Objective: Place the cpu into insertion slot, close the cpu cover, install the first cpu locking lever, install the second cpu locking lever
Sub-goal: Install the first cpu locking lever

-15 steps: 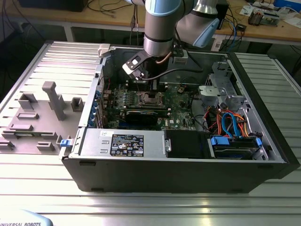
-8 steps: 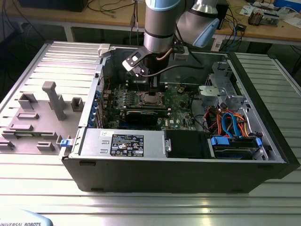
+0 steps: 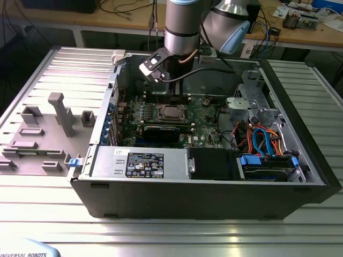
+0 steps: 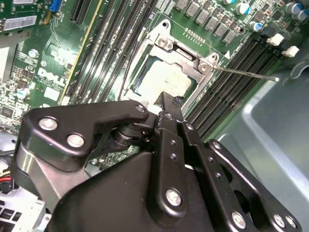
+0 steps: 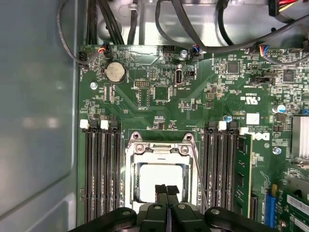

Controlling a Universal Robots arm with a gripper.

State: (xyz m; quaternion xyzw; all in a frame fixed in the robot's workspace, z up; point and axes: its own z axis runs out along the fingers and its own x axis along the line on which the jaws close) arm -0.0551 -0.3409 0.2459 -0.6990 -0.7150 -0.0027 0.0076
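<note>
Gripper [image 5: 167, 189] closed tight, empty, just above cpu [image 5: 149, 176] lying flat under lowered cpu cover [image 5: 159, 149]; locking lever [image 4: 246, 73] slants across memory slots [image 4: 241, 58].

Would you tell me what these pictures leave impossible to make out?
First wrist view: the gripper hides the cpu and cpu cover edges behind it.
Second wrist view: its own body hides whether it touches the cpu.
Exterior view: the insertion slot is too small to show latching.

On the green motherboard [image 5: 207, 104], a round coin battery [image 5: 116, 72] lies between black cables [image 5: 107, 21] and long black memory slots [image 5: 101, 179].
</note>
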